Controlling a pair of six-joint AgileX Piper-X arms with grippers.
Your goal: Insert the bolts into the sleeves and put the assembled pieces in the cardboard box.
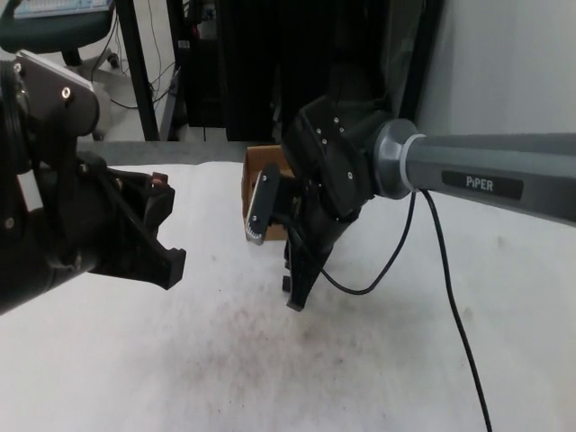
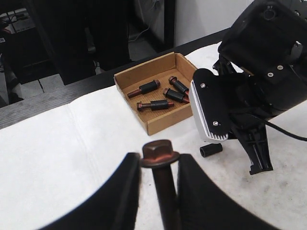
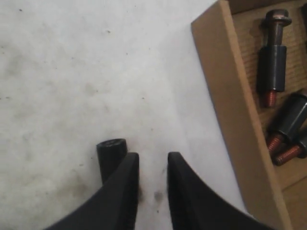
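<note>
My left gripper [image 2: 158, 165] is shut on a copper bolt [image 2: 159, 152], whose head sticks out past the fingertips. It hangs above the white bench, short of the cardboard box [image 2: 154, 125]. Four assembled bolt-and-sleeve pieces [image 2: 156, 105] lie in the box [image 3: 230, 105]. A loose black sleeve [image 2: 211, 150] lies on the bench beside the box. My right gripper [image 3: 152, 160] points down at the bench, slightly open with nothing between its fingers. The sleeve [image 3: 111, 152] lies just outside one finger. In the high view the right gripper [image 1: 298, 297] hides part of the box [image 1: 256, 166].
The left arm [image 1: 81, 225] fills the bench's left side in the high view. The right arm's black cable [image 1: 450, 306] trails over the bench on the right. Dark frames and a chair stand behind the bench's far edge.
</note>
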